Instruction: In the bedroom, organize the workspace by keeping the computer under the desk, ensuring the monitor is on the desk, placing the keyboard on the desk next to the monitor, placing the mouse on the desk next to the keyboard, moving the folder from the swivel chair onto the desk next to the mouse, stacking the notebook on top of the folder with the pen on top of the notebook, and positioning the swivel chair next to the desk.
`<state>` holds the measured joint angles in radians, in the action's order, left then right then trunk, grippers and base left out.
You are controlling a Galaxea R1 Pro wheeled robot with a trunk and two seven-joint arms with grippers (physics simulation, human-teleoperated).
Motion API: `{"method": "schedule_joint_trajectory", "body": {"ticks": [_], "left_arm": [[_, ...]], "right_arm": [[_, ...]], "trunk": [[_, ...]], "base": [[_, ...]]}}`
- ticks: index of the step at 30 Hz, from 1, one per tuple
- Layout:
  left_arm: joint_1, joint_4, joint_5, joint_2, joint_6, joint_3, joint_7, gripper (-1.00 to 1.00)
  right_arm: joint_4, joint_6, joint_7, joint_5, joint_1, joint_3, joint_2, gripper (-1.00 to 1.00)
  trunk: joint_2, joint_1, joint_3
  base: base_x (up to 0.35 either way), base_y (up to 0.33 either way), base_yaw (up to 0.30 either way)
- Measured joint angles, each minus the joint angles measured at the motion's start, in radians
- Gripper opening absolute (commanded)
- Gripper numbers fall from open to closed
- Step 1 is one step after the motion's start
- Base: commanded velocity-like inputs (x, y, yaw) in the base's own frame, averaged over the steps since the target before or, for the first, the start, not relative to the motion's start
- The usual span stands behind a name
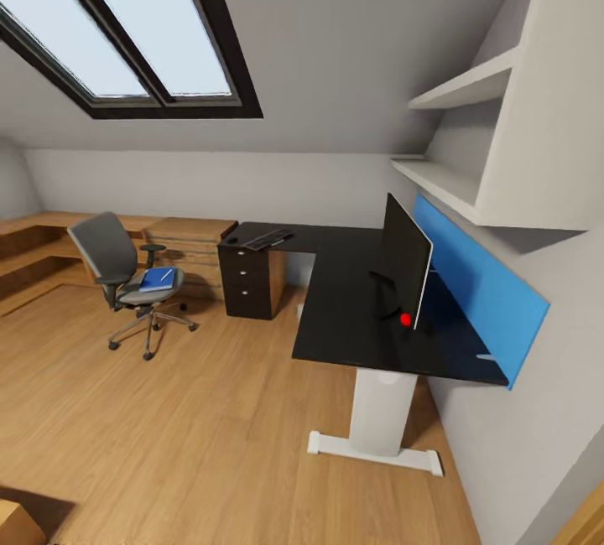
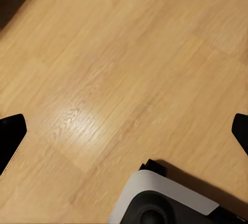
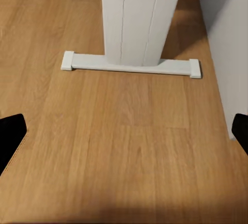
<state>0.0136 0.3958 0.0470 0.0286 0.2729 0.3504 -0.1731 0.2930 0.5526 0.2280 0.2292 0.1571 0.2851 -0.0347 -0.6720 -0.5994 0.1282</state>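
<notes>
Open wood floor [image 1: 210, 428] fronts the desk [image 1: 352, 310]; the chair [image 1: 126, 277], holding the folder [image 1: 157, 279], stands well apart. Monitor [image 1: 407, 264] near the desk's wall edge. Both grippers [image 2: 124, 131] [image 3: 124, 131] spread wide.

Attic home office, skylight [image 1: 126, 25], desk [image 1: 352, 302], swivel chair [image 1: 117, 268]

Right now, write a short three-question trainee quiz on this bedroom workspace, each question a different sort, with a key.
1. True or false: the monitor stands on the desk.
2. Where does the blue folder lie? A) desk B) swivel chair seat C) floor
3. Fill in: the keyboard lies on the desk section above the three ____.

Key: 1 true; 2 B; 3 drawers.
</notes>
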Motion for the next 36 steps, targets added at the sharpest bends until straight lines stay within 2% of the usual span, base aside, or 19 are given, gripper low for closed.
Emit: {"method": "schedule_joint_trajectory", "body": {"ticks": [8,15,22,36], "left_arm": [[0.000,-0.001,-0.001,0.001,0.003,-0.008,0.000,1.00],[0.000,-0.001,-0.001,0.002,0.003,-0.040,-0.001,1.00],[0.000,-0.001,0.000,0.001,0.003,-0.042,-0.001,1.00],[0.000,-0.002,-0.001,0.002,0.003,-0.044,0.000,1.00]], "right_arm": [[-0.002,0.000,-0.001,-0.004,0.000,0.001,0.002,1.00],[-0.001,-0.001,-0.002,-0.006,0.000,0.002,0.002,1.00],[-0.002,-0.001,-0.003,-0.006,0.000,0.002,0.003,1.00],[-0.002,0.001,-0.003,-0.004,0.000,0.004,0.000,1.00]], "trunk": [[0.000,0.000,0.001],[0.000,0.000,0.001],[0.000,0.000,0.001],[0.000,0.000,0.001]], "base": [[0.000,0.295,0.012],[0.000,0.297,0.001],[0.014,0.297,0.000],[0.218,0.256,0.023]]}}
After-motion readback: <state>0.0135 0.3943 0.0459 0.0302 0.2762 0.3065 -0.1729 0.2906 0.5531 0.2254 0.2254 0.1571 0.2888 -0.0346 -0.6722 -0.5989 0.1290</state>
